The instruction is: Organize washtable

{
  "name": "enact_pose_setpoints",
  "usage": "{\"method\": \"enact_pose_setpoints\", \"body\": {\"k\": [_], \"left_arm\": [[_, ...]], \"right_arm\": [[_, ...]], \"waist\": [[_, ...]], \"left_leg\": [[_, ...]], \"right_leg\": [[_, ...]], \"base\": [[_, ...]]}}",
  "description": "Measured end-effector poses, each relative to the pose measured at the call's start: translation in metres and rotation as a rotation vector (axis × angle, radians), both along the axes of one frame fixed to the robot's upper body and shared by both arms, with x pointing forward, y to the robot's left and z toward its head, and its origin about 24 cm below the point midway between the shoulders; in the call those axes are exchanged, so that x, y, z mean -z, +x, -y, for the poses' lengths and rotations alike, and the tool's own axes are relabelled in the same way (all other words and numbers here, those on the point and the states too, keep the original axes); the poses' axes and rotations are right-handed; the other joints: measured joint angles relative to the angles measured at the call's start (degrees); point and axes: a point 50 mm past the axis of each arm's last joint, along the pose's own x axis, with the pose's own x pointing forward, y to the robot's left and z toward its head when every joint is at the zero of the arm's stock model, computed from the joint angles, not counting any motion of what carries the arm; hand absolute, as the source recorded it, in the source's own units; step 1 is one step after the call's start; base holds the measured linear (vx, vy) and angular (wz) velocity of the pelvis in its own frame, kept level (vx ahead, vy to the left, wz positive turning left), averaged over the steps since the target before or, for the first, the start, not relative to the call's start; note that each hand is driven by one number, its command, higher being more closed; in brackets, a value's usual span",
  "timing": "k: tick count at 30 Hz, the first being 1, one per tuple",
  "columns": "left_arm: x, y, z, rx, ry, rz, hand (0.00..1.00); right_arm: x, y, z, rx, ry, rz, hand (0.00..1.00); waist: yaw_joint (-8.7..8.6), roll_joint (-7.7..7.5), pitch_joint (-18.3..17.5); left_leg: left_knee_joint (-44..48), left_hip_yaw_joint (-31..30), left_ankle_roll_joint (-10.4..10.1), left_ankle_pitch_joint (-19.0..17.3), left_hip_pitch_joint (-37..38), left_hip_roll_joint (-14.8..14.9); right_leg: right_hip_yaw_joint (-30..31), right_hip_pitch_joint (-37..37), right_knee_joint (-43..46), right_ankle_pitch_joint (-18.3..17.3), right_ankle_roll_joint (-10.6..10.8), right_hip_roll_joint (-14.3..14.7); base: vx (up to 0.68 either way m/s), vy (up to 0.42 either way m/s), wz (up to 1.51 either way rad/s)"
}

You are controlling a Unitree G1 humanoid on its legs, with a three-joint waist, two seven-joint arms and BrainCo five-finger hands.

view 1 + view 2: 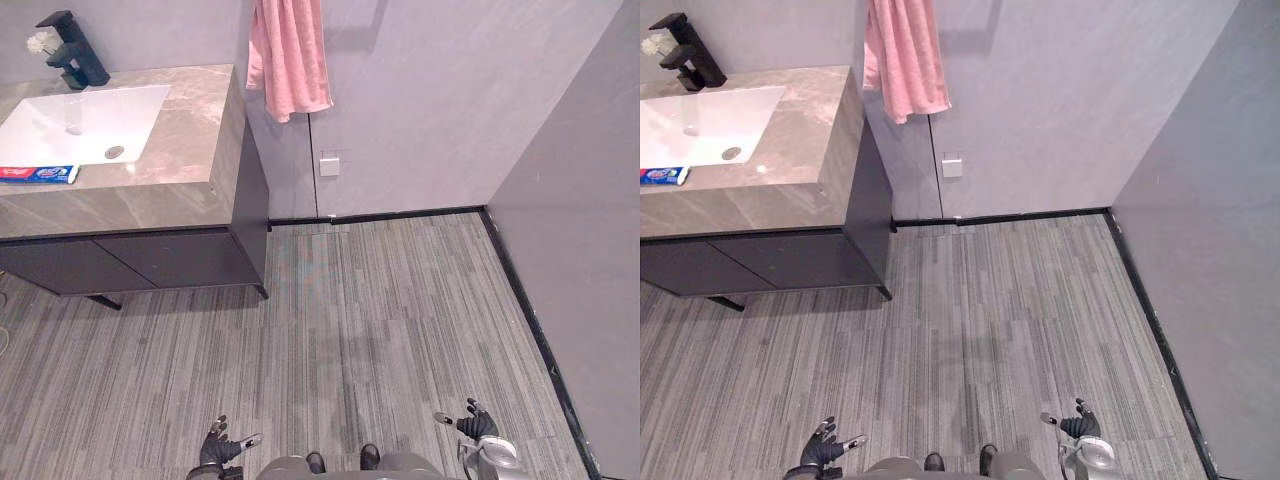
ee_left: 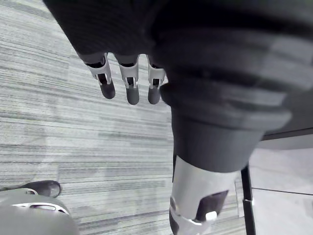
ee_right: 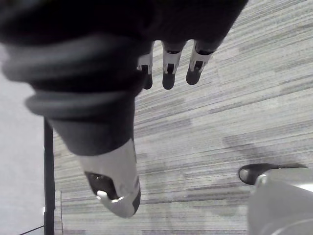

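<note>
Fingers (image 2: 128, 85) of left hand (image 1: 222, 445) and right hand (image 1: 475, 425) straight, spread, empty, above floor (image 1: 400, 300); toothpaste (image 1: 38, 174) on washtable (image 1: 190, 130) beside sink (image 1: 60, 130).

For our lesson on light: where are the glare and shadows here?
Left eye view: the white sink gleams brightest, the pink towel shadows the wall beside it; right eye view: the washtable darkens the floor beneath.

Left edge is cropping the washtable (image 1: 190, 130), losing its far end. Top edge is cutting off the pink towel's (image 1: 288, 55) upper part, hiding what it's hanging on. In the right eye view the sink (image 1: 700, 125) and the toothpaste pack (image 1: 660, 176) are running off the left edge. Box or tube, too small to tell. White thing (image 1: 40, 42) by the faucet (image 1: 75, 55) is reading too small to identify.
</note>
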Motion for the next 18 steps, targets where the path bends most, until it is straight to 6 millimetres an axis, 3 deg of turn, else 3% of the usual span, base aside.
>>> {"method": "enact_pose_setpoints", "body": {"k": [2,5,7,8,9,11,12,14,16,18], "left_arm": [[-0.001,0.003,0.0,0.005,0.003,0.008,0.0],[-0.003,0.013,0.002,0.018,0.002,0.027,0.0],[-0.007,0.026,0.0,0.028,0.01,0.056,0.0],[-0.008,0.029,-0.002,0.035,0.018,0.064,0.0],[-0.006,0.03,0.0,0.04,0.015,0.053,0.0],[-0.005,0.032,0.004,0.043,0.003,0.046,0.0],[-0.005,0.037,0.007,0.041,-0.005,0.055,0.0],[-0.004,0.039,0.013,0.029,-0.025,0.063,0.0],[-0.003,0.035,0.016,0.026,-0.033,0.056,0.0],[-0.005,0.039,0.019,0.025,-0.04,0.077,0.0]], "right_arm": [[0.001,0.0,-0.002,-0.004,0.006,-0.004,0.0],[0.0,0.002,-0.003,-0.017,0.004,0.0,0.0],[-0.001,0.004,-0.002,-0.022,-0.002,0.005,0.0],[-0.001,0.003,-0.001,-0.022,-0.004,0.004,0.0],[-0.001,-0.001,0.003,-0.019,-0.015,-0.005,0.0],[-0.005,0.007,0.006,-0.023,-0.027,0.022,0.0],[-0.007,0.01,0.008,-0.026,-0.033,0.037,0.0],[-0.005,0.007,0.005,-0.028,-0.028,0.028,0.0],[-0.003,0.005,-0.003,-0.037,-0.007,0.029,0.0],[-0.006,0.01,-0.005,-0.019,-0.004,0.061,0.0]], "waist": [[0.04,0.07,0.29],[-0.32,1.03,0.99],[-1.09,1.03,1.51],[-1.73,0.2,1.3],[-2.7,-0.43,0.91],[-3.4,0.37,0.78],[-3.18,0.94,1.12],[-3.18,1.68,1.83],[-2.6,1.34,2.3],[-1.28,0.46,2.67]], "left_leg": [[-0.13,-0.12,-0.08,-1.4,1.45,0.28],[-0.98,-0.48,-1.25,-3.13,4.26,2.57],[-3.44,-0.91,-2.41,-3.21,7.09,4.73],[-4.32,-1.48,-3.77,-3.16,8.01,4.72],[-4.25,-2.53,-5.19,-3.49,9.64,5.69],[-0.09,-3.07,-8.88,-1.48,8.28,7.61],[7.59,-3.58,-10.9,0.09,5.11,8.36],[26.18,-5.15,-10.18,5.9,-1.57,10.97],[43.83,-2.42,-8.55,4.77,-7.63,15.38],[47.25,-0.32,-6.58,3.55,-13.33,16.69]], "right_leg": [[-3.39,-3.05,3.49,-2.21,-0.47,-2.39],[-6.39,-5.58,-3.56,-2.33,-0.8,-2.28],[-7.53,-7.98,-13.24,1.19,-2.5,-0.87],[-7.32,-7.89,-18.19,5.93,-3.51,-0.43],[-7.69,-7.27,-17.35,11.07,-7.09,-0.44],[-9.02,-6.65,-16.84,9.13,-8.31,0.7],[-9.19,-4.51,-19.05,8.52,-9.02,1.63],[-9.45,3.16,-25.52,8.39,-9.22,2.97],[-9.33,13.61,-31.32,8.14,-9.61,4.09],[-7.94,17.73,-34.3,7.42,-9.87,4.02]], "base": [[0.16,0.011,-0.01],[0.29,-0.05,0.03],[0.36,-0.119,0.18],[0.6,-0.203,0.33],[0.62,-0.228,0.22],[0.57,-0.225,0.01],[0.53,-0.21,0.0],[0.53,-0.176,0.09],[0.48,-0.108,0.06],[0.34,-0.042,-0.17]]}}
